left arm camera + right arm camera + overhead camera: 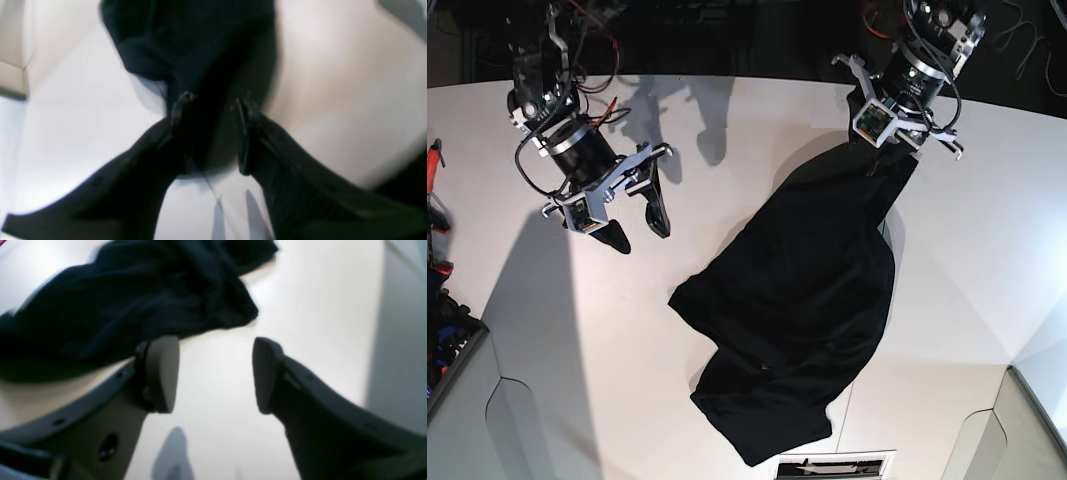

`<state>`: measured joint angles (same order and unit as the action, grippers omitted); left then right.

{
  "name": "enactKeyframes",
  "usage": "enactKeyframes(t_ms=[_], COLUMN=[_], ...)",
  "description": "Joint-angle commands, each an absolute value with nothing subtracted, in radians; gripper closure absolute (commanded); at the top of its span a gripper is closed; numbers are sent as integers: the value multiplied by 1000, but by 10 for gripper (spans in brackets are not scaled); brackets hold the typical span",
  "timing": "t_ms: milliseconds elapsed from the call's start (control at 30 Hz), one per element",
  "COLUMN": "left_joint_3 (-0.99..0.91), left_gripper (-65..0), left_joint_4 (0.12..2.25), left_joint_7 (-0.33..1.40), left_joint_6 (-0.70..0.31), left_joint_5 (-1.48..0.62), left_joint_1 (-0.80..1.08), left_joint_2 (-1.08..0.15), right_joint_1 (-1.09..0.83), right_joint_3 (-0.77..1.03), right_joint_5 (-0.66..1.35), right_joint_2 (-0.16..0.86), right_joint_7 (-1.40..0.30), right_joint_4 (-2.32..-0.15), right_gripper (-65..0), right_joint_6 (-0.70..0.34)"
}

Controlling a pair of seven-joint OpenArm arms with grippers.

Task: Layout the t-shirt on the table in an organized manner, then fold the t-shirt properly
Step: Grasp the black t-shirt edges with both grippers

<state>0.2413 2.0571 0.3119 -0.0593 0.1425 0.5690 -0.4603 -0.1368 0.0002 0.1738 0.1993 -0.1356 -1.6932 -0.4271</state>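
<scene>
The black t-shirt (807, 290) lies crumpled and stretched diagonally across the white table (727, 130); no print shows. My left gripper (893, 148) at the far right is empty above the shirt's upper end. In the left wrist view the gripper (213, 108) is part open, with black cloth (186, 43) beyond the fingers. My right gripper (639, 228) is open and empty above bare table, left of the shirt. In the right wrist view that gripper (215, 373) has spread jaws, with the shirt's edge (133, 296) just beyond the left finger (161, 373).
A thin seam line (213, 191) crosses the table under the left gripper. A slotted vent (832, 466) sits at the table's near edge below the shirt. Red-handled tools (433, 160) and cables lie off the left edge. The table drops away at the near corners.
</scene>
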Motion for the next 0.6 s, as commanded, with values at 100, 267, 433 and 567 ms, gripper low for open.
enactKeyframes(t_ms=[100,267,433,567], left_joint_3=[236,236,236,236], left_gripper=[-229,-229,-229,-229], left_joint_4=[1936,1818,1800,1800], left_joint_7=[303,303,291,291], left_joint_6=[-53,-118,-151,-150], left_joint_5=[97,11,-12,-22], left_joint_1=[461,369,360,361], left_joint_2=[-466,-465,-466,-466], right_joint_1=[23,177,284,362], right_joint_3=[15,77,112,114], right_joint_5=[179,180,179,168], right_joint_2=[132,53,20,14], right_joint_7=[-128,-232,-228,-206], right_joint_4=[-1566,-1406,-1280,-1138], right_gripper=[-346,-348,-348,-356], right_joint_6=[-351,-325,-324,-326])
